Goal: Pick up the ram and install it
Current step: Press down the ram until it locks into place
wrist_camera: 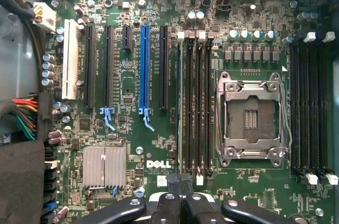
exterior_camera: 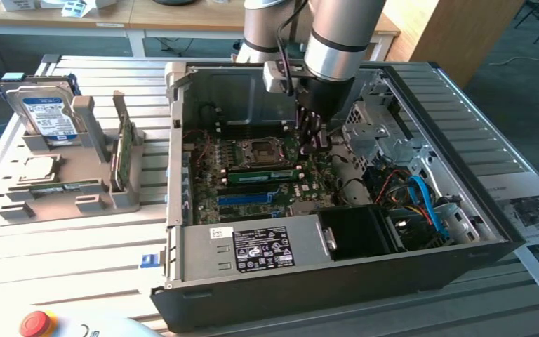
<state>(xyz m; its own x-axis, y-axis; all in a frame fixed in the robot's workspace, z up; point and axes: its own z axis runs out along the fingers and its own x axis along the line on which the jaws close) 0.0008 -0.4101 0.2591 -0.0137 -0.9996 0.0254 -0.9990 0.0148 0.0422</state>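
**Beside the processor socket (exterior_camera: 255,151) — ram (exterior_camera: 262,175) in the slot bank, closed gripper (exterior_camera: 313,144) at one end**

Alongside the socket, on the side facing the blue expansion slot, the ram lies as a long green strip among the memory slots (wrist_camera: 195,107). Its long axis runs parallel to that edge of the socket, from the exterior view's left to the exterior view's right. It looks low and level with the slots, which suggests it is already resting in one of them. Whether it is fully clicked home I cannot tell.

The gripper hangs inside the case, off the corner of the socket that lies toward the exterior view's right. That puts it just past the ram's end on that side, and a little above the board (wrist_camera: 132,155). In the wrist view its fingertips (wrist_camera: 174,180) are pressed together with nothing between them — closed and empty, at the end of the slot bank nearest the camera. The slots stretch straight away from them, with the socket just beside that bank.

The relation that matters, as I judge it, is that the ram lies lengthwise away from the gripper rather than across it. The closed tips sit near one end of the stick, not over its middle. Only one arm is at work here, so there is no choice of which is nearer.
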